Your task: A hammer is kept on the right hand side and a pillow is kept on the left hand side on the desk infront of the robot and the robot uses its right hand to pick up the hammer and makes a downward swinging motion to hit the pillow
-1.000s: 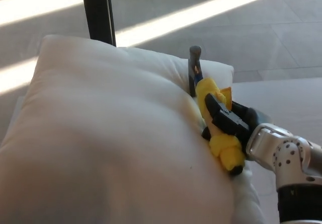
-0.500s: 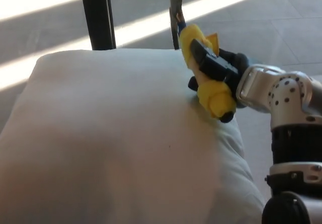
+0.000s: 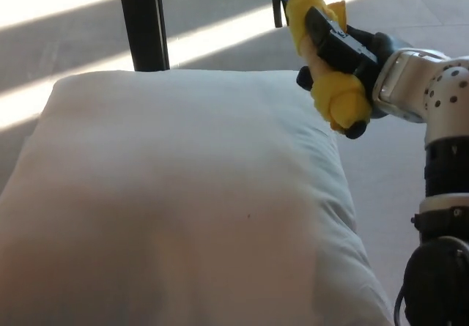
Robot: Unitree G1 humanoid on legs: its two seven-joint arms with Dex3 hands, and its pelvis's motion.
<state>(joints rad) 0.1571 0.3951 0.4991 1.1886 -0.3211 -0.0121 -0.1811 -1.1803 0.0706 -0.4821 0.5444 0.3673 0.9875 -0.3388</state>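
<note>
We count one pillow (image 3: 183, 201), one hammer (image 3: 322, 55) and one robot hand in sight, the right hand (image 3: 352, 51); the left hand does not show. One dark post (image 3: 143, 22) stands behind the pillow, on a floor (image 3: 396, 18) crossed by bright bands of sunlight.

The hammer sits at the upper right, raised above the pillow's far right corner and apart from it. Its long axis runs steeply, tilted a little: the yellow handle end with its dark tip points down and to the right, and the dark metal shaft points up toward the top edge, where the head is partly cut off from sight. The right hand is clamped around the yellow grip, black fingers (image 3: 333, 36) wrapped across it, the silver wrist (image 3: 407, 84) reaching in from the right.

Compared with half a second ago, the hammer and hand are higher and farther right, so the head that then showed above the pillow's back edge is now partly out of the picture. A second ago the hammer was down against the pillow. The pillow itself lies white and plump as before, filling most of the view.
</note>
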